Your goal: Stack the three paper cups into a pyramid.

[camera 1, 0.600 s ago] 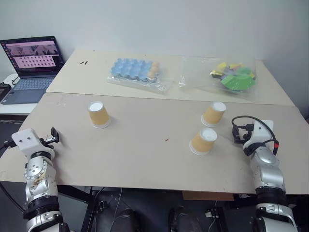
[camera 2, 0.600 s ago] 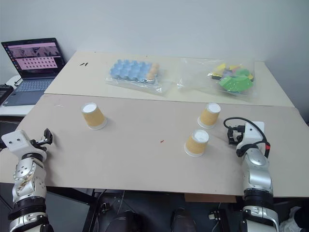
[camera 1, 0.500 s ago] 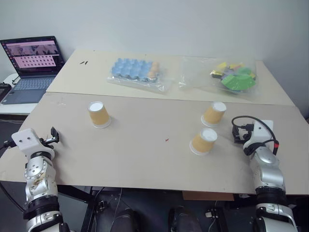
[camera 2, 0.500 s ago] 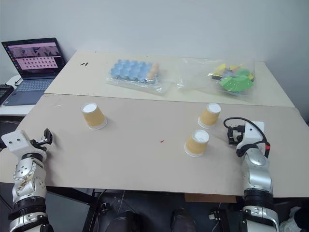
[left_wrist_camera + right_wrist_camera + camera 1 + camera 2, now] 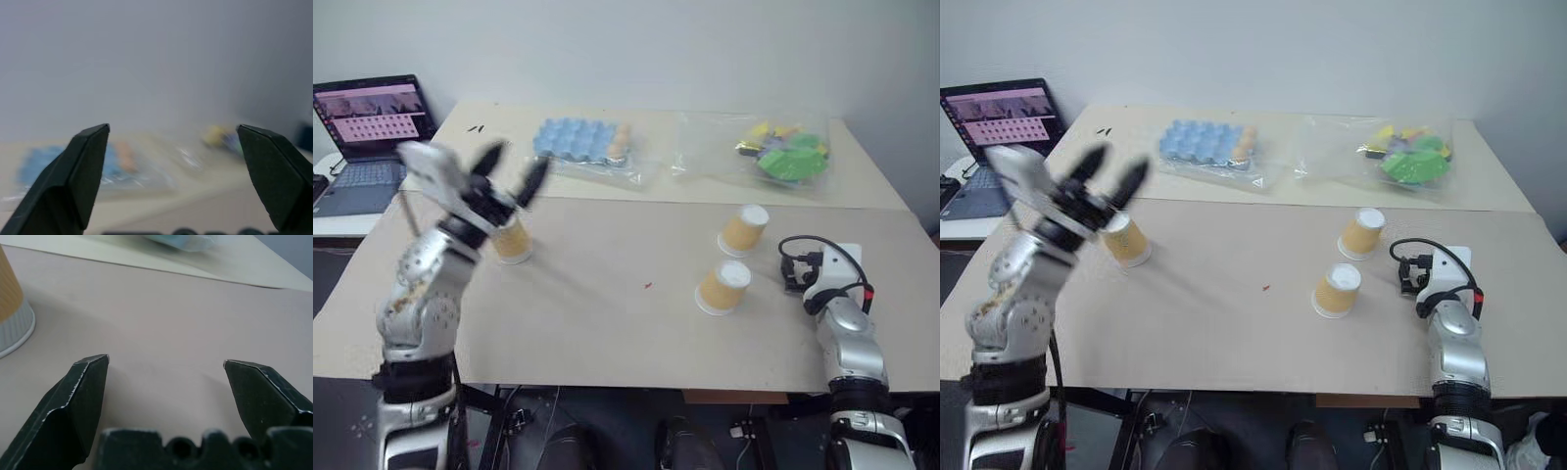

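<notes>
The right tool, lower right, rests spread and empty on the counter. Two paper cups stand upside down just beside it. The left tool, spread and blurred at upper left, could knock over the third cup, which it half hides.

**Materials and finishes noted**

Three paper cups: ribbed tan-orange paper sides, smooth white bases, matt throughout. Table: flat beige board, matt, faintly scuffed. Blue tray and coloured pieces: wrapped in glossy, crinkled clear plastic. Left gripper and right gripper: fingers of black matt plastic, edges lightly worn. Forearm housings: brushed silvery metal is seen.
</notes>
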Controlling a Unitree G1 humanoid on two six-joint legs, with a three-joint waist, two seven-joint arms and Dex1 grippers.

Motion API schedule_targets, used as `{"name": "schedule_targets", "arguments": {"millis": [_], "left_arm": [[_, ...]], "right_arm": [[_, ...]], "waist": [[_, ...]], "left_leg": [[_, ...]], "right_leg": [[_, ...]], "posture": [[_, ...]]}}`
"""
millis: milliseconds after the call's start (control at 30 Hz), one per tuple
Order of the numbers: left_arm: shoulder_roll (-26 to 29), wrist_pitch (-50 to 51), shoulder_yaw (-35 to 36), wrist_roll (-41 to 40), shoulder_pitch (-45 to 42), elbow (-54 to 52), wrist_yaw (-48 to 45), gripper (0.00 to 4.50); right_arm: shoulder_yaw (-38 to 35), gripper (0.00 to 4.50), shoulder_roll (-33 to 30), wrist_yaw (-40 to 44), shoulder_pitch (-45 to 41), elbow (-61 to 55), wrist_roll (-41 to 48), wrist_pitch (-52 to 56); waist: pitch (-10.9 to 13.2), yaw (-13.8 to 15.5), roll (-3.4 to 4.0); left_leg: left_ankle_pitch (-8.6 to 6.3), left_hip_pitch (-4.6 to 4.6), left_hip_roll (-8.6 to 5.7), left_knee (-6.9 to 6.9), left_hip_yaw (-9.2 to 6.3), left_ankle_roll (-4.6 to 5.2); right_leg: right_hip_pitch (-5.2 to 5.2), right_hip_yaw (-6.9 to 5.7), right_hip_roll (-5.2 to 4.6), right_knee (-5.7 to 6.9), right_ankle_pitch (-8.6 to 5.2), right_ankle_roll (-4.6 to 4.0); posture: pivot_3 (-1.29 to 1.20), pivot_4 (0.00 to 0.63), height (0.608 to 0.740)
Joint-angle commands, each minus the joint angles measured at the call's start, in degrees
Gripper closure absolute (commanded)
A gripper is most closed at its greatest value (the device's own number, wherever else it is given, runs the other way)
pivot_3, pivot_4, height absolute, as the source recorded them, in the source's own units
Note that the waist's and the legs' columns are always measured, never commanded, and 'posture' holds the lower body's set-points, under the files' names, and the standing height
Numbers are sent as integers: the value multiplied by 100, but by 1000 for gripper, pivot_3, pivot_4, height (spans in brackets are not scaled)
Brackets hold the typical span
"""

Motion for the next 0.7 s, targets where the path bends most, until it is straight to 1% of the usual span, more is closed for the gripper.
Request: {"name": "schedule_targets", "arguments": {"millis": [33,100,133,200,300,367,433,633,700], "left_arm": [[820,-98,-431,490,909,-123,-1379,79],[1079,-267,-453,649,1109,-28,-1725,79],[1105,-304,-413,661,1108,26,-1809,79],[1082,-350,-377,711,1013,158,-1880,79],[957,-356,-438,810,902,217,-1879,79],[838,-330,-503,868,879,185,-1849,79],[769,-307,-508,905,886,161,-1862,79],[709,-242,-449,1016,938,73,-1819,79],[713,-218,-388,1034,930,80,-1788,79]], "right_arm": [[-177,96,-784,977,95,-269,249,55],[-167,96,-1540,2178,362,-314,483,247],[-139,96,-1869,2695,512,-330,579,313],[-16,96,-2494,3859,968,-657,839,439],[169,96,-3105,5103,1535,-1474,1250,826],[421,96,-3242,5388,1490,-1947,1309,1041],[532,96,-3230,5424,1386,-2137,1297,1149],[1219,96,-2624,5156,327,-2460,1184,1567],[1317,96,-2486,5162,145,-2548,1217,1695]], "waist": [[19,-9,37],[38,50,64],[44,119,75],[44,197,79],[43,212,77],[42,158,78],[43,105,76],[45,132,73],[45,178,73]], "left_leg": [[0,5,0,-4,7,-1],[3,3,2,-3,13,-5],[3,2,2,1,13,-5],[2,6,4,4,9,-3],[-1,12,10,4,2,1],[-3,12,9,3,1,4],[-4,15,11,5,9,6],[-3,17,13,10,12,5],[-4,12,11,10,12,5]], "right_leg": [[-2,9,1,-2,-5,-1],[-10,14,5,0,-7,-2],[-7,14,5,0,-7,-3],[2,16,3,-5,-7,-4],[11,15,4,-8,-6,-4],[11,19,5,-8,-6,-5],[10,33,8,-7,-3,-7],[6,35,10,-2,-1,-9],[0,35,9,-2,-1,-10]], "posture": [[0,150,733],[0,150,733],[0,150,733],[0,150,733],[0,150,733],[0,150,733],[0,150,733],[0,150,733],[0,150,733]]}}
